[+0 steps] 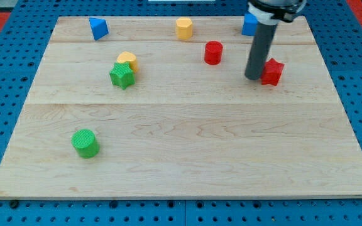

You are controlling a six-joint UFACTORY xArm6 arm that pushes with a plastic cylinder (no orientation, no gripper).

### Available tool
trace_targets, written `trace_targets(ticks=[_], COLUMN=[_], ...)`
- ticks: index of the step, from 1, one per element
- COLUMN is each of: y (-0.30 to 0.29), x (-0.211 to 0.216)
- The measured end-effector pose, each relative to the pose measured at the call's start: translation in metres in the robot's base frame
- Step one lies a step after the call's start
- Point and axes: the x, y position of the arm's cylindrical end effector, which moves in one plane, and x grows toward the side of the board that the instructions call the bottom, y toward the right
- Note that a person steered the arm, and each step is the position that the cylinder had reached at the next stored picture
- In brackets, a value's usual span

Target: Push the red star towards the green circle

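Observation:
The red star [272, 71] lies on the wooden board at the view's upper right. My tip [254, 77] rests on the board just at the star's left side, touching or nearly touching it. The green circle [85, 142], a short cylinder, stands far off at the view's lower left.
A red cylinder [213, 53] stands left of the rod. A green star [122, 75] and a yellow block [127, 60] sit together at upper left. A blue block [98, 27], a yellow hexagonal block and a partly hidden blue block [249, 25] line the top edge.

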Motion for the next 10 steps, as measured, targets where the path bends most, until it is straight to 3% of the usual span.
trace_targets(ticks=[2,6,7,10], y=[0.006,0.090,0.120,0.072], x=[-0.035,-0.025,-0.005,0.010])
